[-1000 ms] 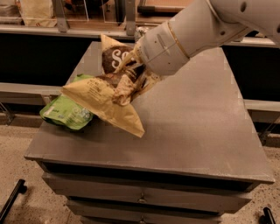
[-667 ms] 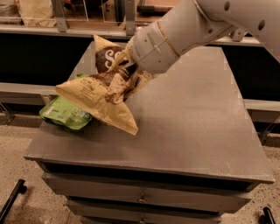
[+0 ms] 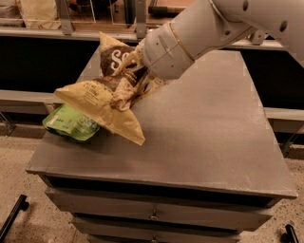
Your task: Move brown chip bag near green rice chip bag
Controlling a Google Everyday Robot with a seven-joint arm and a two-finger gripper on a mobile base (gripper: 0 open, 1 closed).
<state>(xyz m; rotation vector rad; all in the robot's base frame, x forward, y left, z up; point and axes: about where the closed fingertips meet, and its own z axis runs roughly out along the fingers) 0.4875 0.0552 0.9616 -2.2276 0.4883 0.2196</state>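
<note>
The brown chip bag (image 3: pixel 102 97) is a crumpled tan bag with a dark brown panel and white lettering. It hangs tilted above the left part of the grey cabinet top (image 3: pixel 199 137), its lower corner reaching down toward the surface. My gripper (image 3: pixel 135 78) is buried in the bag's crumpled middle and is opening; the white arm reaches in from the upper right. The green rice chip bag (image 3: pixel 71 123) lies flat at the left edge of the top, partly covered by the tan bag's left end.
The cabinet has drawers (image 3: pixel 152 213) below its front edge. A dark shelf rail (image 3: pixel 42 33) runs behind it, with a tan bag (image 3: pixel 38 14) at the far left. Speckled floor (image 3: pixel 19 161) lies to the left.
The arm has carried the brown chip bag a little further left, so it now overlaps the green bag more. The green bag has not moved.
</note>
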